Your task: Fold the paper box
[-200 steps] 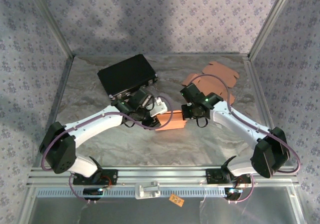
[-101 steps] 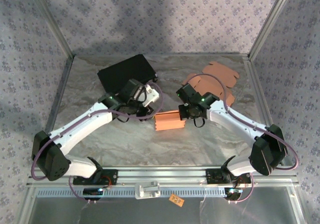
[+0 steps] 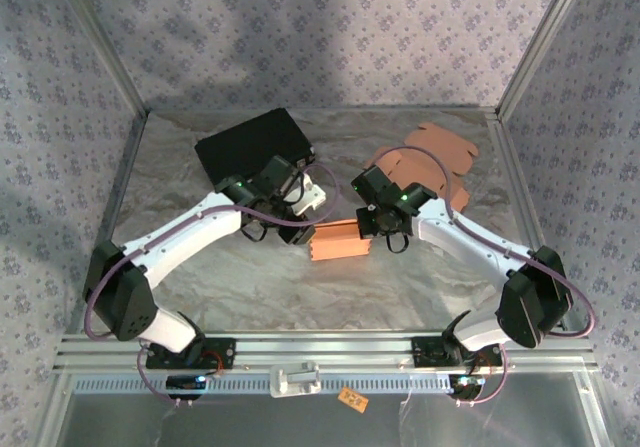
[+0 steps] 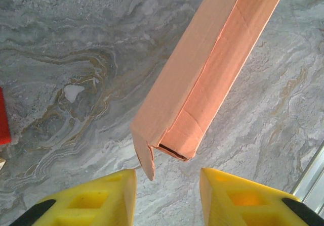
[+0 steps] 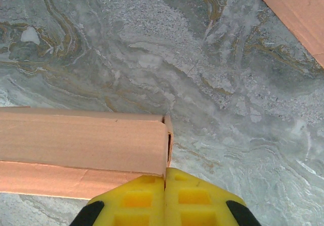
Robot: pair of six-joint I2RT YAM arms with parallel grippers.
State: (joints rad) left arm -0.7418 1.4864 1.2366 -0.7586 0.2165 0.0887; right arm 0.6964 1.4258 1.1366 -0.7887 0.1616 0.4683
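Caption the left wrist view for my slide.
Left gripper, jaws apart, faces the orange paper box's open end; marbled table beneath.

A black case (image 3: 255, 151) lies at the far left of the grey marbled tabletop (image 3: 250, 277). Flat orange cardboard blanks (image 3: 440, 152) lie spread at the far right. Patterned fabric walls (image 3: 320, 37) enclose the scene; a small orange tag (image 3: 352, 398) sits on the near rail.
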